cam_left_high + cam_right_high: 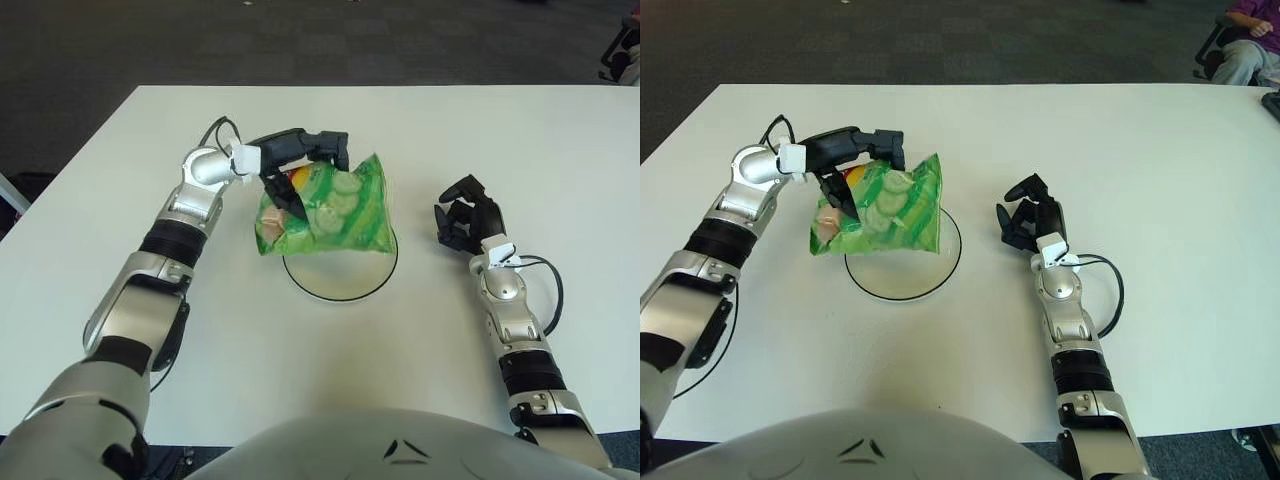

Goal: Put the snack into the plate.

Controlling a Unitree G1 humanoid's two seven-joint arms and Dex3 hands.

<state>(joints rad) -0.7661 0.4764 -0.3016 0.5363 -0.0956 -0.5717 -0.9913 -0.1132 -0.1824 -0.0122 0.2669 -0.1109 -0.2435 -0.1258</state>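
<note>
A white counter (120,140) is seen, its far edge bordered by dark carpet (300,40), with broad bare surface left open on both sides of the things at its middle. A white plate (340,280) with a dark rim is placed near the centre, well apart from every counter edge. The far half of the plate is covered from view by a green snack bag (330,215) printed with cucumber slices, which is held over that far rim; whether the bag touches the plate cannot be told. Nothing else is seen inside the plate. The bag is gripped at its upper left corner by the left robot hand (300,160), whose dark fingers are closed around the packet, the arm being stretched in from the left. The right robot hand (468,222) shows to the right of the plate, apart from it, its fingers curled with nothing held.
</note>
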